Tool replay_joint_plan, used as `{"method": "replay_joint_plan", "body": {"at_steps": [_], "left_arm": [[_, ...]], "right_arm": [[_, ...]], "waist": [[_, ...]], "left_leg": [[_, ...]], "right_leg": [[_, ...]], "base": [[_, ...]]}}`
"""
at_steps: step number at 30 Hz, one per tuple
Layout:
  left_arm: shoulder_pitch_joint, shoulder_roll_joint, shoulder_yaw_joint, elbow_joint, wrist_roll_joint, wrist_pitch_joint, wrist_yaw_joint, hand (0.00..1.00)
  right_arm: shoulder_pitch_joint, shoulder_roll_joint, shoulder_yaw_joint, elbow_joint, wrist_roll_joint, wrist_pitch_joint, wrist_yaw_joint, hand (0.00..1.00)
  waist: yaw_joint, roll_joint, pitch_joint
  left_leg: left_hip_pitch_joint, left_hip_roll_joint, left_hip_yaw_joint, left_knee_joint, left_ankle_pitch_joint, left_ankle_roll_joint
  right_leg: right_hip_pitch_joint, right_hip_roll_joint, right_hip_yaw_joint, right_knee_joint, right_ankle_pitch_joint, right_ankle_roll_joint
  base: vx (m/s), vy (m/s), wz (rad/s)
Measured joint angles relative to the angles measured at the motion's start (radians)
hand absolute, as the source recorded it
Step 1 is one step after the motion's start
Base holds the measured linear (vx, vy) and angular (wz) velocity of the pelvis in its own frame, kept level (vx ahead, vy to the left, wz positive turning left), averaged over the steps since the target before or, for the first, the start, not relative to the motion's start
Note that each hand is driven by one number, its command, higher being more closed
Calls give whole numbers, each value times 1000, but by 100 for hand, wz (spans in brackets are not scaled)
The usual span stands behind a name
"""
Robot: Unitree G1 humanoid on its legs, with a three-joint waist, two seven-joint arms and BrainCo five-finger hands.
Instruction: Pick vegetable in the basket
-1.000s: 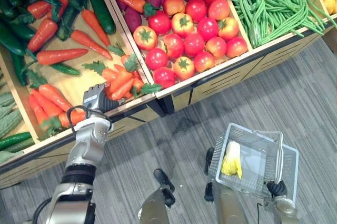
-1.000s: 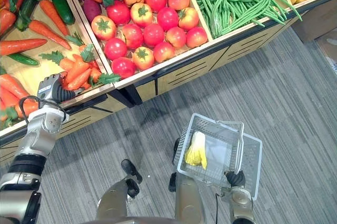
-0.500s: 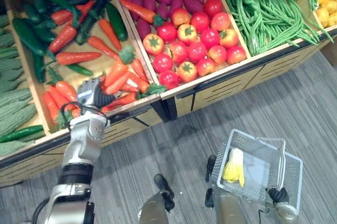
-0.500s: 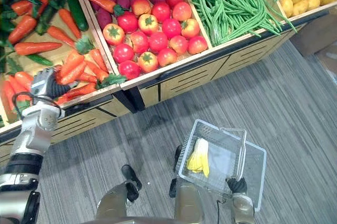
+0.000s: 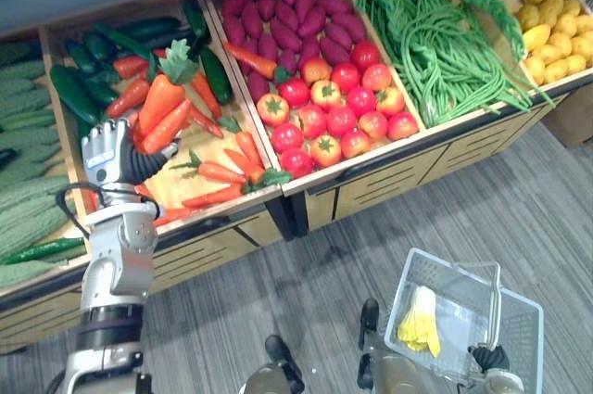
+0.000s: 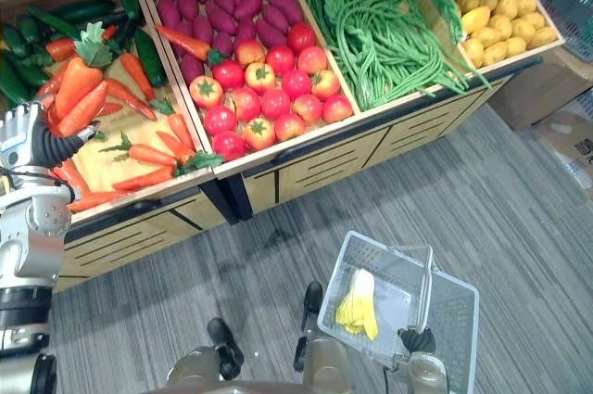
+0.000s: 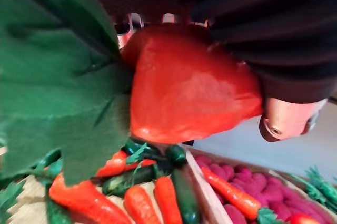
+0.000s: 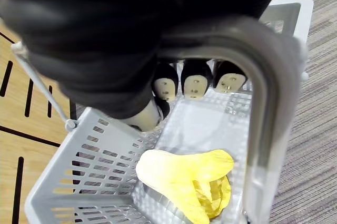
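- Your left hand (image 5: 113, 155) has its fingers clamped on a carrot bunch (image 5: 159, 107), held above the carrot bin's (image 5: 172, 188) left side.
- Your right hand (image 5: 488, 358) has its fingers curled round the basket's (image 5: 445, 262) handle (image 8: 263, 103); a yellow leafy vegetable (image 5: 419, 322) lies inside.

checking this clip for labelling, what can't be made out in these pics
1. Carrots in the left robot hand: their count, left wrist view, the leaf covers them.
2. Yellow vegetable in the basket: its kind, too small in the eye views.
3. Green gourds: left eye view, cut off by the left edge.
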Motion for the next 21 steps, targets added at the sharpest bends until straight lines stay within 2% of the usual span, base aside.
{"method": "replay_joint_plan", "body": {"at_steps": [4, 7, 10, 11, 13, 16, 21], "left_arm": [[78, -13, -21, -86, -3, -60, 0, 100], [130, -13, -80, -144, -11, -148, -6, 100], [156, -11, -101, -177, -13, -205, -24, 100], [156, -11, -104, -179, -13, -208, -27, 100], [159, 0, -145, -188, -15, -238, -37, 100], [159, 13, -217, -209, -52, -258, -63, 100], [157, 36, -338, -288, -91, -294, -91, 100]], "right_arm": [[6, -101, 54, -9, -70, -1, 37, 100], [11, -249, 129, -53, -147, -12, 62, 100], [7, -350, 232, -145, -221, -45, 81, 100], [8, -358, 244, -154, -226, -49, 82, 100], [8, -411, 318, -209, -263, -78, 88, 100], [3, -471, 379, -254, -287, -107, 107, 100], [-5, -538, 479, -382, -309, -112, 121, 100]], "waist": [[-4, 15, -35], [-16, 39, -73], [-34, 46, -89], [-35, 47, -90], [-55, 47, -98], [-60, 49, -102], [-54, 50, -111]], "left_leg": [[50, 1, 49, 21, -45, -9], [84, 4, 107, 56, -93, -14], [115, 7, 170, 81, -123, -14], [117, 8, 174, 84, -127, -15], [135, 18, 214, 112, -151, -19], [160, 28, 263, 141, -176, -22], [227, 69, 383, 194, -221, -43]], "right_leg": [[22, 0, 47, 6, -7, 12], [21, 1, 110, 19, -13, 26], [18, 8, 173, 16, -7, 36], [18, 9, 178, 16, -6, 36], [18, 18, 212, 14, -5, 38], [18, 33, 262, 10, 0, 43], [20, 88, 356, 15, 12, 41]], "base": [[39, 53, -40], [20, 59, -52], [1, 39, -60], [-15, 22, -54], [-16, 11, -46], [-9, 2, -52], [0, -18, -68]]}}
